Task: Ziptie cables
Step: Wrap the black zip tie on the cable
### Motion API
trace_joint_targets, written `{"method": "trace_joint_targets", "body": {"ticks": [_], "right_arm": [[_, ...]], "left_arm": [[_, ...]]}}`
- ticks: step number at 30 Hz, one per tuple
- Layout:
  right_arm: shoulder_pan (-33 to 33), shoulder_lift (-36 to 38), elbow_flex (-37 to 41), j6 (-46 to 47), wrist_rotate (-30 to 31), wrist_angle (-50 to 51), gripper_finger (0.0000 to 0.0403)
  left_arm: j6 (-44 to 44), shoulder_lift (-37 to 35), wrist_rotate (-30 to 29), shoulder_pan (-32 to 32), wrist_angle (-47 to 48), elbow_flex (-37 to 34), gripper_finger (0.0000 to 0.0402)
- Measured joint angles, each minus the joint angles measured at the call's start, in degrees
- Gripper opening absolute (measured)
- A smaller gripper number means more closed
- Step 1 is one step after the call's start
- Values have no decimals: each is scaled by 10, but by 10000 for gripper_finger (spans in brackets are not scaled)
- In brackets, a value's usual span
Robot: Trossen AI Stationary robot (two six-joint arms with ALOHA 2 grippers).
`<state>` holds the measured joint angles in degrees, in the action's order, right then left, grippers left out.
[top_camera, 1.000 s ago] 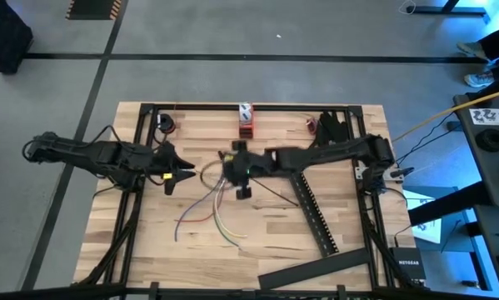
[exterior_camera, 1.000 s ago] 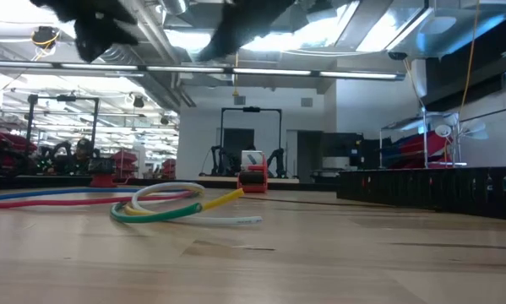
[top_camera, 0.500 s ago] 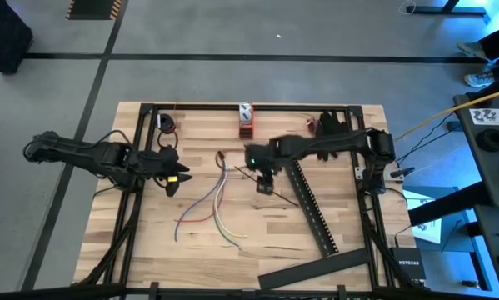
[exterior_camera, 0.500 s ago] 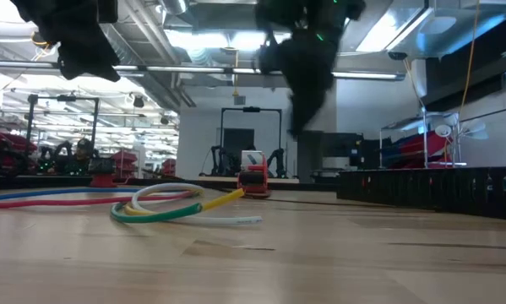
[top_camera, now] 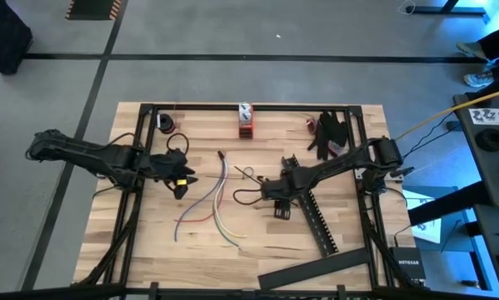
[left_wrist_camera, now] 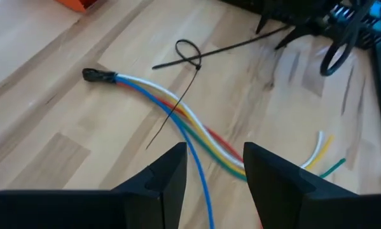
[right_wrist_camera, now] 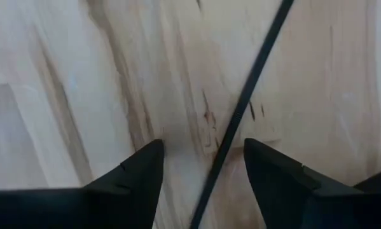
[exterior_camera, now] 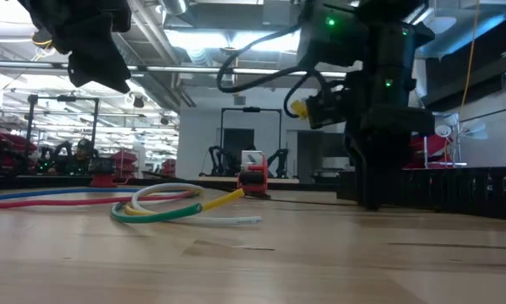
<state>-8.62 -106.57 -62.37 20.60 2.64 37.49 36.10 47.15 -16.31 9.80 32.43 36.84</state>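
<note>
Pale butcher-block desk point(top_camera: 257, 242), planks of light wood with fine grain, framed by black rails. The cables point(top_camera: 217, 200) lie loose on it near the middle, thin, glossy, flexible strands in blue, red, white, yellow and green, gathered at one end under a small dark cap point(left_wrist_camera: 98, 76) and fanning out in soft curves at the other. Across them rests a thin black zip tie point(left_wrist_camera: 189, 67), stiff and straight along its tail with a small closed loop at the head. The left claw point(top_camera: 179, 178) hangs just beside the cables on their left, its matte black fingers point(left_wrist_camera: 158, 181) apart with nothing between them. The right claw point(top_camera: 281, 202) is low over the desk to the right of the cables, next to a long black slotted bar point(top_camera: 316, 218); its blunt dark fingers point(right_wrist_camera: 130, 178) stand apart, straddling a thin black strip point(right_wrist_camera: 244, 102) that lies flat on the wood, not gripped. At the far edge sits a small red-and-white object point(top_camera: 246, 119), boxy, too small to identify.
</note>
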Motion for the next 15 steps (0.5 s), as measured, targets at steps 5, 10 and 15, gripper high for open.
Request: {"method": "trace_joint_targets", "body": {"ticks": [5, 10, 15], "right_arm": [[0, 2, 41, -9, -47, -61, 117], [1, 4, 43, -30, -96, -75, 12], [12, 32, 0, -93, -142, 3, 4]], "left_arm": [[3, 9, 0, 0, -28, 0, 147], [-6, 10, 0, 0, -65, 0, 143], [-30, 7, -9, -1, -94, 32, 143]]}}
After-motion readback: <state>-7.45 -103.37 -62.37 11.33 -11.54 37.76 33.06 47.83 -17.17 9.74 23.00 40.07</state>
